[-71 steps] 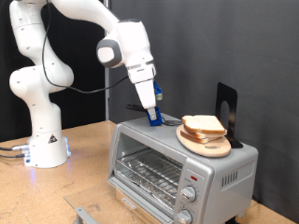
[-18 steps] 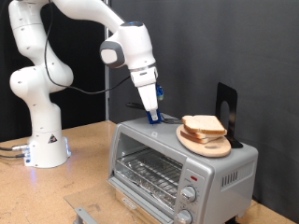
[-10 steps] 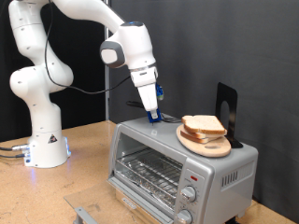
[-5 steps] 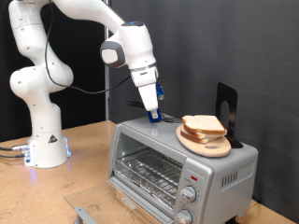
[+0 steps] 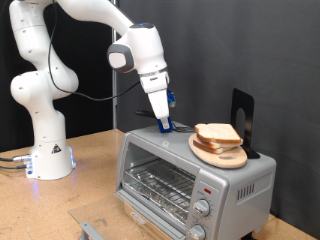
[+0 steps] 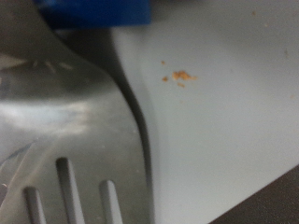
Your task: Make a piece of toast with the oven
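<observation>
dark backdrop behind, wooden tabletop (image 5: 95,165) below, with the silver toaster oven (image 5: 195,180) parked on it toward the exterior view's right. glass door shut, wire rack visible inside, two knobs (image 5: 203,220) stacked at the front corner under a small red light (image 5: 206,187). sitting on the oven roof: a round wooden board (image 5: 222,152) carrying a small stack of bread, the piece of toast (image 5: 217,133) being the top slice, pale tan with a darker crust. black upright stand (image 5: 243,120) just behind the board. gripper (image 5: 164,126) down at the oven's roof, just beside the board on the exterior view's left, not touching the bread. can't tell whether the fingers are spread or pressed together; something blue (image 5: 170,100) clipped near them, too small to make out. wrist view no help either: just a blurry metal spatula blade with slots (image 6: 65,191), a few orange crumbs (image 6: 179,77), a blue blur (image 6: 93,11) at the edge, no fingertips showing. handling-wise, probably very light, soft and a bit springy, easy to dent or tear if squeezed hard. crust likely the firmest bit, so best pinched gently across the thickness at an overhanging crust edge, keeping the slice flat. neighbouring slices underneath could shift or come along, and the board could slide on smooth metal.
</observation>
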`<state>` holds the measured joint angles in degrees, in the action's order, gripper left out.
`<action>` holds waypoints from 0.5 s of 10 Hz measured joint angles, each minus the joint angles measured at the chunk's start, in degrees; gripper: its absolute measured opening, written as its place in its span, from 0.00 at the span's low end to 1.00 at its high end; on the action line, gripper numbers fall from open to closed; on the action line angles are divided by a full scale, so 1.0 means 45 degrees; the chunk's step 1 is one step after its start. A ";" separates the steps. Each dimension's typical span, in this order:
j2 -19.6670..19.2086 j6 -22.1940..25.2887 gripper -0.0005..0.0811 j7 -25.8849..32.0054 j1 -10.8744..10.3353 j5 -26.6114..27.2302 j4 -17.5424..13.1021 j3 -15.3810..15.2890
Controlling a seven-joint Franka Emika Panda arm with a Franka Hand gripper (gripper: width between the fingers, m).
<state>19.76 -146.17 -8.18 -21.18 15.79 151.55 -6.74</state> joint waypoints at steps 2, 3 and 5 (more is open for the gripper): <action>-0.0025 0.0009 0.99 0.0000 0.0000 0.0000 0.0004 0.0000; -0.0054 0.0011 0.99 0.0000 0.0000 0.0000 0.0017 0.0000; -0.0094 0.0011 0.99 0.0000 0.0000 0.0000 0.0062 0.0000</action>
<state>19.34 -146.12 -8.18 -21.18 15.79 151.82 -6.74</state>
